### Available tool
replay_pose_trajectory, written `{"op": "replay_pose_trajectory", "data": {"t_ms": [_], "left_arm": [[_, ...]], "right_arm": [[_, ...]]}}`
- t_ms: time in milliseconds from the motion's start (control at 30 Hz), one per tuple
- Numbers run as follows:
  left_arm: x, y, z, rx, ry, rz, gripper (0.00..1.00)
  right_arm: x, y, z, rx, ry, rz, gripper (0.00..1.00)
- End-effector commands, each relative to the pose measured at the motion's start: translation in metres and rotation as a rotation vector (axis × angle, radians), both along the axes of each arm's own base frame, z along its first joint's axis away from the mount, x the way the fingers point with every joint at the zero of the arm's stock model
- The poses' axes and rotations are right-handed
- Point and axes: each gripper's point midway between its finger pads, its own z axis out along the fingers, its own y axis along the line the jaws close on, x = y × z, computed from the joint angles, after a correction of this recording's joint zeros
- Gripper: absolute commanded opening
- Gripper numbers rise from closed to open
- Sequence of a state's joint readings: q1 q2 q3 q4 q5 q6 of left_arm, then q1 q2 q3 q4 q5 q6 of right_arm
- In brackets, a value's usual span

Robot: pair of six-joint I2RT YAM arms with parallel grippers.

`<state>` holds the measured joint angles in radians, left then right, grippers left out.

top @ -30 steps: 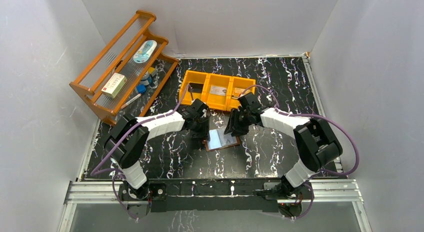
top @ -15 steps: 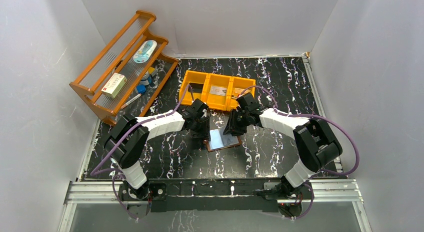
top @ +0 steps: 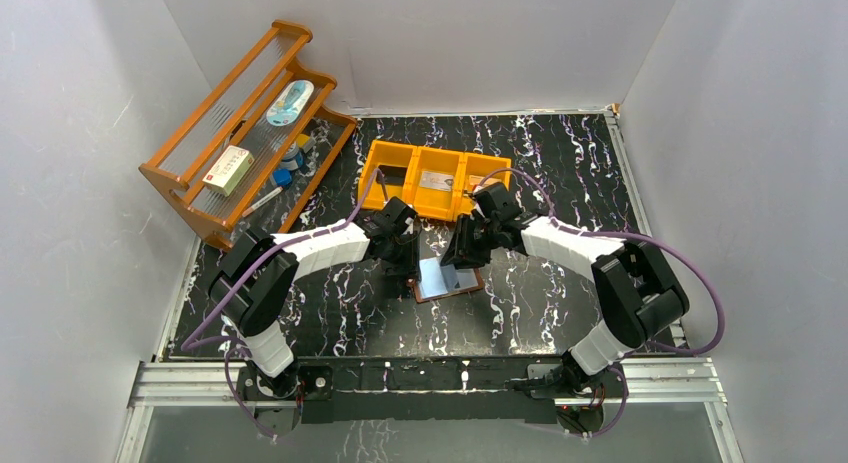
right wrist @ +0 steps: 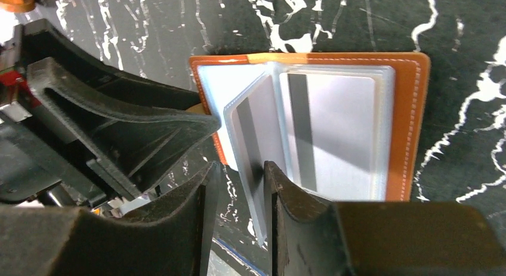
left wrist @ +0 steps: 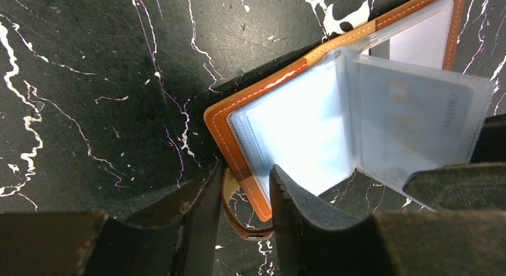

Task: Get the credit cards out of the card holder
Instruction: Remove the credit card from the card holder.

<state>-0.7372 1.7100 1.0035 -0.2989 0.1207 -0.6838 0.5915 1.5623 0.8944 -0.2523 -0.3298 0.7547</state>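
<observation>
The brown leather card holder (top: 447,280) lies open on the black marbled table. Its orange stitched edge shows in the left wrist view (left wrist: 238,127) and the right wrist view (right wrist: 412,109). A silvery-grey credit card (right wrist: 340,133) with a black stripe sits in the right pocket. A clear pocket leaf holding another grey card (right wrist: 256,127) stands lifted; it also shows in the left wrist view (left wrist: 412,115). My left gripper (left wrist: 244,195) (top: 408,266) is closed on the holder's left corner and strap. My right gripper (right wrist: 238,192) (top: 462,258) straddles the lifted leaf, which rests against one finger with a gap to the other.
An orange three-compartment bin (top: 372,173) stands just behind the grippers. A wooden rack (top: 190,178) at the back left holds a white-and-red box (top: 228,169) and small items. White walls close in the table on three sides.
My right gripper has shifted a little left over the holder, with the pocket leaf between its fingers. My left gripper has stayed at the holder's left edge.
</observation>
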Motion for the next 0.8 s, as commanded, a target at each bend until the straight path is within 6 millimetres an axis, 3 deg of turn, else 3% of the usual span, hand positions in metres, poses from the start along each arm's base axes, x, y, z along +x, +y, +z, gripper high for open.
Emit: {"op": "replay_pose_trajectory", "data": {"t_ms": [0, 167, 400, 667, 767], "left_arm": [[-0.004, -0.004, 0.006, -0.018, 0.006, -0.020, 0.33], [-0.003, -0.002, 0.008, -0.013, -0.002, -0.013, 0.32], [-0.003, 0.011, 0.015, 0.021, -0.036, 0.028, 0.32], [0.000, 0.024, 0.024, 0.057, -0.078, 0.067, 0.34], [0.006, 0.004, 0.045, -0.043, -0.114, 0.024, 0.46]], "right_arm": [[0.005, 0.028, 0.033, 0.143, -0.065, 0.084, 0.43], [-0.001, 0.037, 0.031, 0.170, -0.040, 0.134, 0.46], [-0.004, 0.033, 0.018, 0.134, -0.008, 0.116, 0.47], [0.007, 0.016, 0.012, 0.017, -0.049, 0.033, 0.48], [0.019, -0.004, 0.012, -0.045, -0.090, -0.068, 0.54]]}}
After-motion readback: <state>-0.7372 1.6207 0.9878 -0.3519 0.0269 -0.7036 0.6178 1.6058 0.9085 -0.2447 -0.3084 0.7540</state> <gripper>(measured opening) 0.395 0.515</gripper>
